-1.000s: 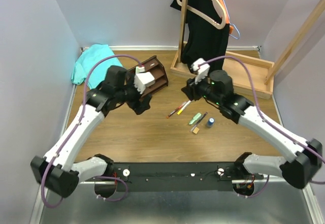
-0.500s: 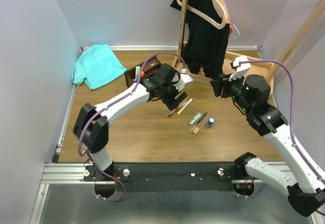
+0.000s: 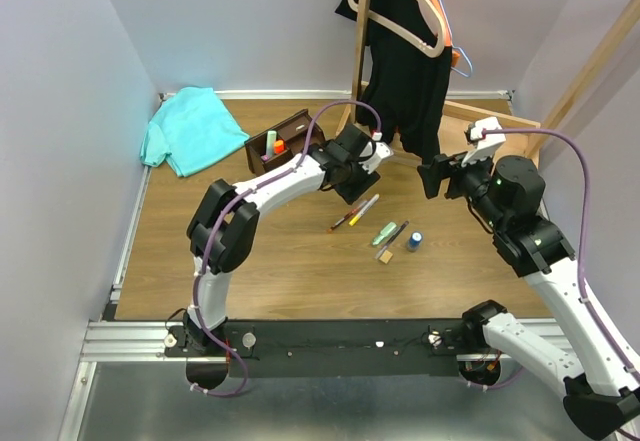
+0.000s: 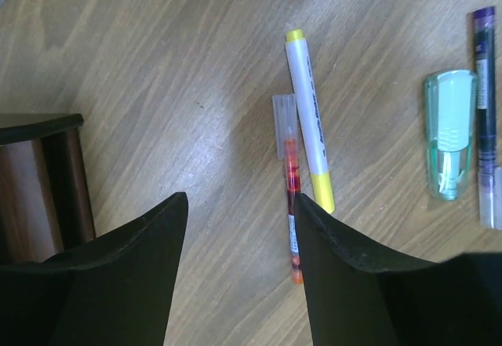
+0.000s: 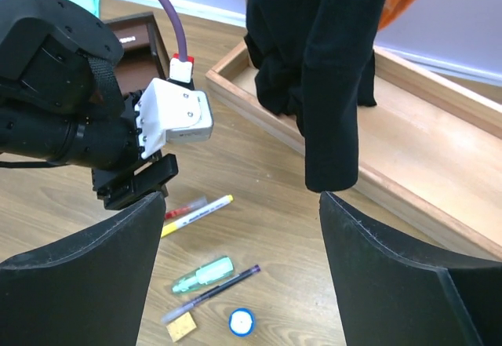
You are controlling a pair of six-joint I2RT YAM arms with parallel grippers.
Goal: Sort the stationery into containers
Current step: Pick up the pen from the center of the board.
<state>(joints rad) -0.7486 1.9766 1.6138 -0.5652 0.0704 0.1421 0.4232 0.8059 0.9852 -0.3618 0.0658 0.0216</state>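
My left gripper (image 3: pixel 352 191) is open and empty, low over the floor. Its left wrist view (image 4: pixel 238 201) shows a red pen (image 4: pixel 292 205) beside the right finger and a yellow marker (image 4: pixel 310 126) just beyond. A pale green marker (image 3: pixel 384 233), thin dark pen (image 3: pixel 398 233), tan block (image 3: pixel 383 255) and blue cylinder (image 3: pixel 413 240) lie to the right. The dark brown organizer (image 3: pixel 300 131) holds a pale green and an orange marker. My right gripper (image 3: pixel 430 176) is open and empty, raised (image 5: pixel 241 201) above the stationery.
A light wooden tray base (image 3: pixel 510 146) with a clothes stand and a black garment (image 3: pixel 405 71) stands at the back right. A teal cloth (image 3: pixel 190 126) lies at the back left. Walls close in both sides.
My left gripper has swung from the organizer rightward to over the red pen and yellow marker. My right arm has drawn back to the right and risen.
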